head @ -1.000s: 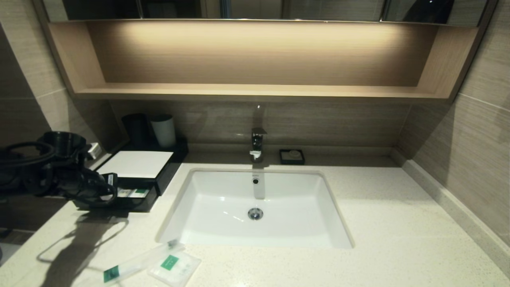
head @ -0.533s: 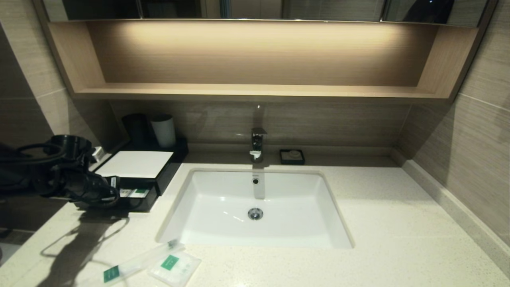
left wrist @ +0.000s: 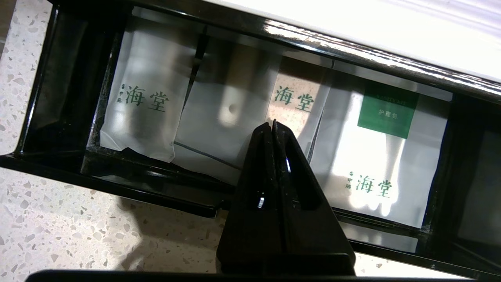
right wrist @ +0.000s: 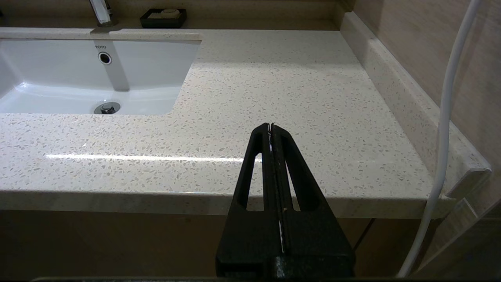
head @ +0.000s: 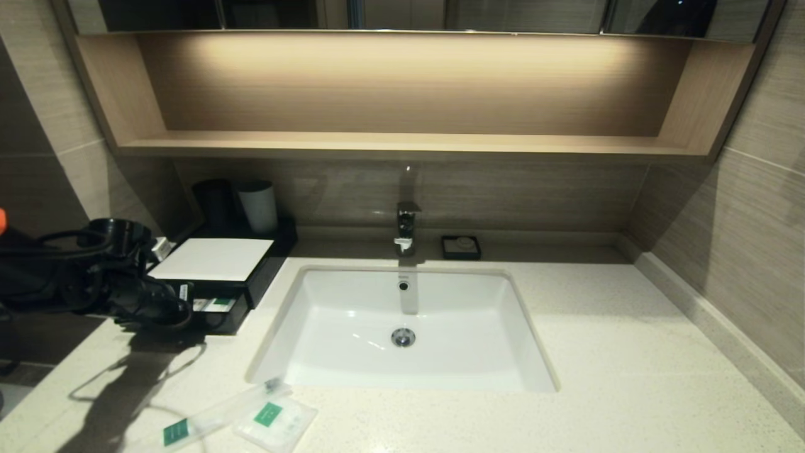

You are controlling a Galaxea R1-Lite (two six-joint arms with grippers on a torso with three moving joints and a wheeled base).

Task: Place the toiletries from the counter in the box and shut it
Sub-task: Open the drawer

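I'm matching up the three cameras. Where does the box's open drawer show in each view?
Head view: the drawer sits at left, pulled out in front of the box's white top, beside the shut left gripper.
Left wrist view: the drawer fills most of the picture, holding white packets.
Right wrist view: not in it.
Shared landmark: the speckled counter.
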